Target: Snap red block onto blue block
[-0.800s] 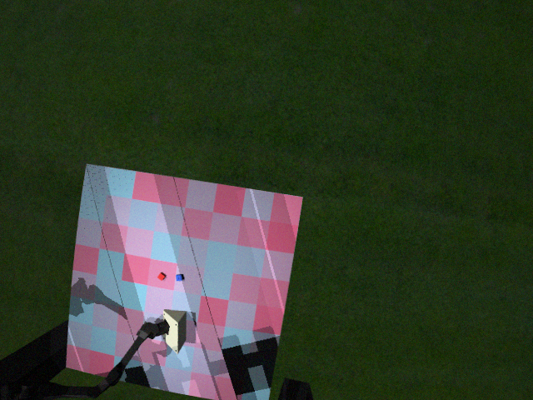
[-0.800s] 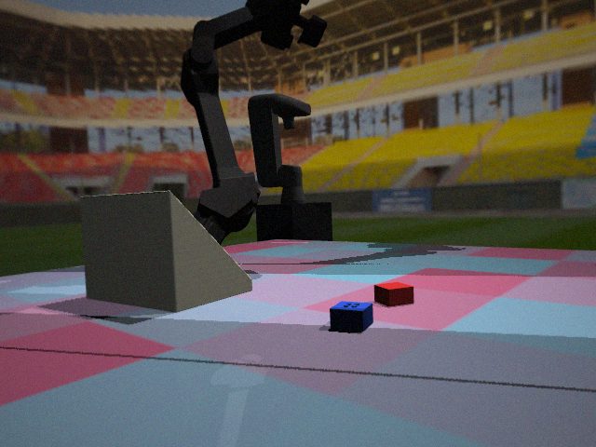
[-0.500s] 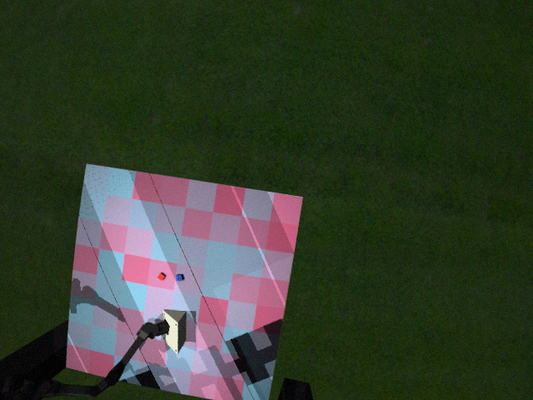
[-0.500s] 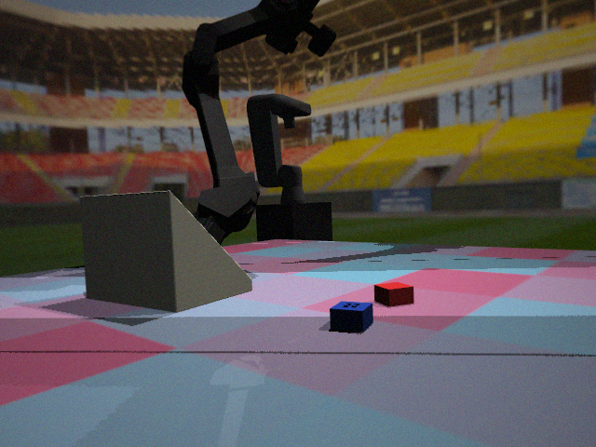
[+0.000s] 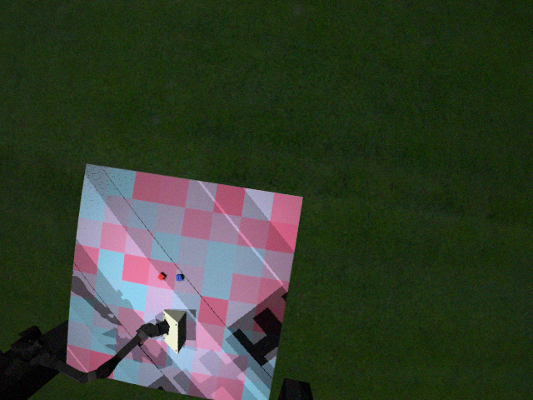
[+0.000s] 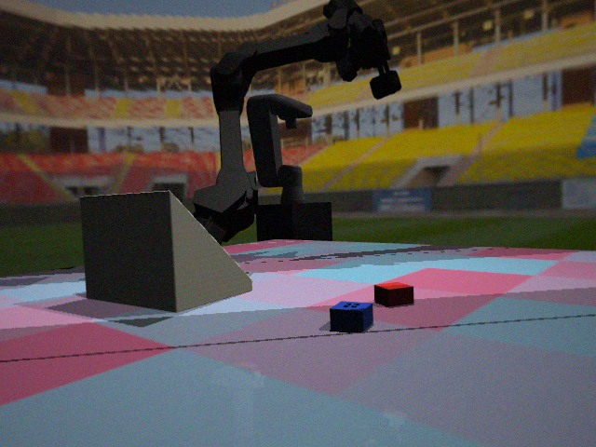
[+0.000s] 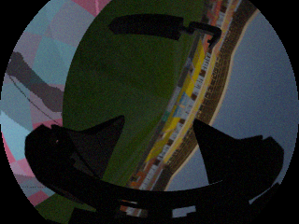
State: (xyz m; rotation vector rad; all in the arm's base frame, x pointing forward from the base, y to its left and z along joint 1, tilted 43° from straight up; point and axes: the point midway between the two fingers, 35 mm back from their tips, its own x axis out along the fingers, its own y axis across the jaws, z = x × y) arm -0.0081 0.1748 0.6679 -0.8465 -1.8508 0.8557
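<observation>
Gripper (image 5: 29, 340) (image 6: 366, 77) (image 7: 160, 121) was found wide open, its two dark fingers well apart, with nothing held between them. In the exterior view it hung high above the checkered surface (image 5: 170, 215) (image 6: 289, 409) (image 7: 51, 47), touching neither block. The wrist view showed grass and stadium seating through the gap between the fingers.

Red block (image 5: 161, 276) (image 6: 393, 293) rested on the pink and blue checkered surface, near the blue block (image 5: 180, 277) (image 6: 351, 317) but not touching it. The blue block sat nearer the exterior camera, with small round studs visible on its upper face. The two were unjoined, each standing flat.

Arm (image 5: 124, 349) (image 6: 230, 139) was bent at the elbow, its upper section reaching away from a pale wedge (image 5: 175, 329) (image 6: 129, 250). The wedge stood on the same surface, apart from both blocks. Finer detail of the gripper in the top view was too dark to tell.
</observation>
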